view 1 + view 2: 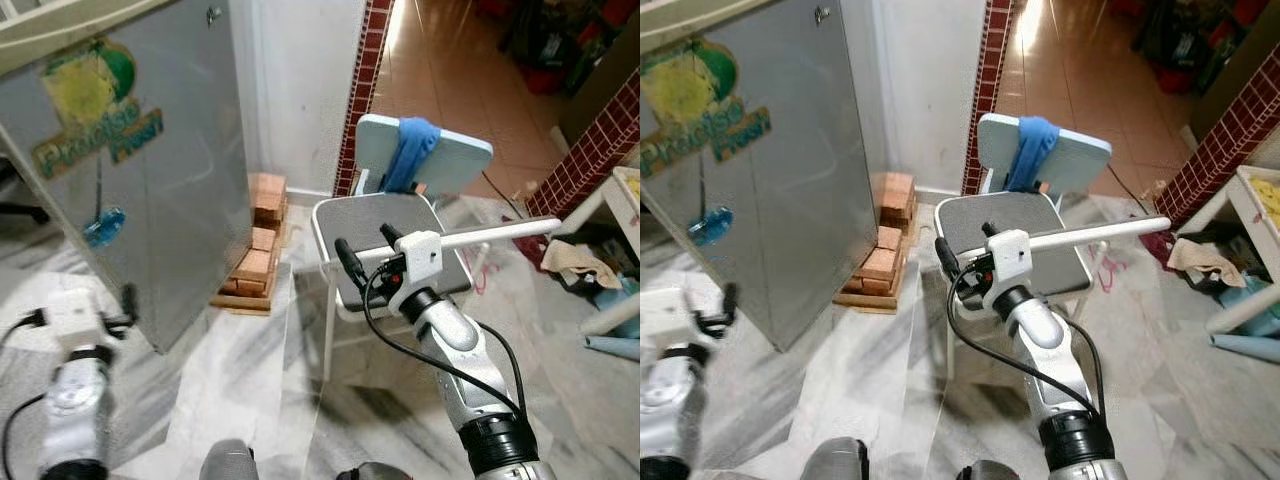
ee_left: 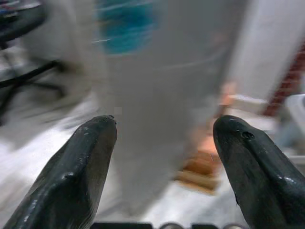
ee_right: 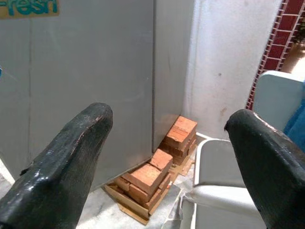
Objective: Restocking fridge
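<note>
Grey-veined marble floor (image 1: 250,370) spreads beneath us, meeting a white wall (image 1: 305,90) with a strip of dark red tile (image 1: 362,90) at its corner and a terracotta-tiled room beyond. Our task's thing, the fridge (image 1: 130,190), stands at our left front: a tall grey metal cabinet, its door closed, carrying a worn green and yellow "Fresh" sticker (image 1: 95,110) and a small blue mark lower down. Just beside its far lower corner sits a stack of orange bricks (image 1: 258,255) on a low wooden board, between the fridge and the wall. Our left gripper (image 2: 162,143) is held low near the fridge's front corner, its two black fingers (image 2: 86,162) spread wide with nothing between them; that view is blurred. Our right gripper (image 3: 167,157) is raised ahead of us, above the near edge of a chair seat, pointing toward the fridge and bricks, its fingers (image 3: 71,152) likewise spread apart and empty. To the right of the bricks stands a white folding chair (image 1: 345,225) with a grey seat and a pale blue backrest, a blue cloth (image 1: 408,150) draped over the backrest. Farther right, near the edge, lie crumpled cloths (image 1: 580,265) and white frame legs.
</note>
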Robot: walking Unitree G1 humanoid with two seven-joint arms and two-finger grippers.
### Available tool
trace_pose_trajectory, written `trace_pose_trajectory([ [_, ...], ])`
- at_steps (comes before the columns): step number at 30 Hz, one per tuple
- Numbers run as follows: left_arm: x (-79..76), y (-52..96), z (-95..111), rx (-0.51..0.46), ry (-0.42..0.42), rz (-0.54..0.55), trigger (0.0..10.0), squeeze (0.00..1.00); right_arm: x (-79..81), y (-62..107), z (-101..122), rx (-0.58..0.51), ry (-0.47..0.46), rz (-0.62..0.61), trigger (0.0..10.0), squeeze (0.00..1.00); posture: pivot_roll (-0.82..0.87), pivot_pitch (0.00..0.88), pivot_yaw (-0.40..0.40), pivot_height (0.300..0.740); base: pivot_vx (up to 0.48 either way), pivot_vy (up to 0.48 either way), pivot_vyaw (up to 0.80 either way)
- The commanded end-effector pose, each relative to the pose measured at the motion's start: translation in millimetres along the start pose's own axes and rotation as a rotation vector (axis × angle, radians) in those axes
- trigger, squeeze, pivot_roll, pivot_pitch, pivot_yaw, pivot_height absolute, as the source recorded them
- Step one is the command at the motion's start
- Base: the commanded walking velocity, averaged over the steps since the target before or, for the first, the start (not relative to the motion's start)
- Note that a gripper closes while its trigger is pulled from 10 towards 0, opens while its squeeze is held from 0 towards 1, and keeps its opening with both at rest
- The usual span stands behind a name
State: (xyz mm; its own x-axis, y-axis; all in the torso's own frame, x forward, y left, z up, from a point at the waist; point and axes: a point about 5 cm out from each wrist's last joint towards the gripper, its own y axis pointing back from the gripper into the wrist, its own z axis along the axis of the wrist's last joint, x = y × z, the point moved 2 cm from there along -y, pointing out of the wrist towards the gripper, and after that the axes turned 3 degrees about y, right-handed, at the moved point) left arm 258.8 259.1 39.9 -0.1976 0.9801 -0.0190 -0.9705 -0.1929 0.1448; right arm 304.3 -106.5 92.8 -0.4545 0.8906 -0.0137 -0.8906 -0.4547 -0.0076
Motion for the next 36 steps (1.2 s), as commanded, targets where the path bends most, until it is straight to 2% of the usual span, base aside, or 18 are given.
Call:
trace_pose_trajectory([
  [1,-36.1,7.3,5.6,-0.034,-0.024,-0.133,10.0,0.00,-6.2,3.4,-0.8,0.000,-0.011,-0.049,10.0,0.00,0.13,0.068,-0.049,0.740,0.000,0.000,0.00],
  [3,-50.5,13.5,6.5,-0.045,-0.008,-0.172,10.0,0.00,-6.2,3.8,-1.6,-0.002,-0.020,-0.059,10.0,0.00,0.13,0.065,-0.049,0.740,0.000,0.240,0.00],
  [5,-54.2,15.0,7.0,-0.048,-0.004,-0.179,10.0,0.00,-6.0,3.9,-1.9,0.000,-0.018,-0.060,10.0,0.00,0.13,0.063,-0.047,0.740,0.000,0.480,0.00],
  [7,-64.7,21.2,8.5,-0.045,-0.001,-0.199,10.0,0.00,-5.4,4.1,-3.6,0.005,-0.024,-0.068,10.0,0.00,0.13,0.058,-0.042,0.740,0.000,0.480,0.00],
  [15,-70.3,21.7,8.5,-0.029,-0.018,-0.208,10.0,0.00,-7.3,3.2,-6.4,0.015,-0.037,-0.086,10.0,0.00,0.13,0.049,-0.038,0.740,0.000,0.480,0.00],
  [18,-70.8,18.5,11.8,-0.037,-0.033,-0.205,10.0,0.00,-10.9,3.0,-7.0,0.017,-0.031,-0.100,10.0,0.00,0.13,0.039,-0.036,0.740,0.000,0.480,-0.75],
  [25,-69.9,15.8,16.9,-0.054,-0.059,-0.195,10.0,0.00,-16.0,2.8,-8.1,0.018,-0.032,-0.122,10.0,0.00,0.14,0.039,-0.028,0.740,0.000,0.480,-0.75],
  [27,-68.1,14.6,18.2,-0.054,-0.111,-0.204,10.0,0.00,-16.8,2.2,-7.6,0.014,-0.037,-0.134,10.0,0.00,0.16,0.055,-0.019,0.740,0.000,0.480,-0.63],
  [28,-68.1,14.6,18.2,-0.054,-0.111,-0.204,10.0,0.00,-16.8,2.2,-7.6,0.014,-0.037,-0.134,10.0,0.00,0.16,0.055,-0.019,0.740,0.000,0.480,-0.52],
  [31,-55.8,9.7,24.3,-0.050,-0.184,-0.215,10.0,0.00,-14.3,2.0,-5.5,0.004,-0.041,-0.139,10.0,0.00,0.16,0.065,-0.018,0.740,0.000,0.480,0.00],
  [34,-41.8,7.3,27.5,-0.041,-0.209,-0.202,10.0,0.00,-13.8,5.7,-6.8,0.003,-0.045,-0.151,10.0,0.00,0.15,0.061,-0.021,0.740,0.000,0.480,0.00],
  [36,-40.2,7.5,27.1,-0.038,-0.210,-0.199,10.0,0.00,-13.9,6.3,-7.3,0.003,-0.045,-0.152,10.0,0.00,0.15,0.061,-0.021,0.740,0.000,0.480,0.00],
])
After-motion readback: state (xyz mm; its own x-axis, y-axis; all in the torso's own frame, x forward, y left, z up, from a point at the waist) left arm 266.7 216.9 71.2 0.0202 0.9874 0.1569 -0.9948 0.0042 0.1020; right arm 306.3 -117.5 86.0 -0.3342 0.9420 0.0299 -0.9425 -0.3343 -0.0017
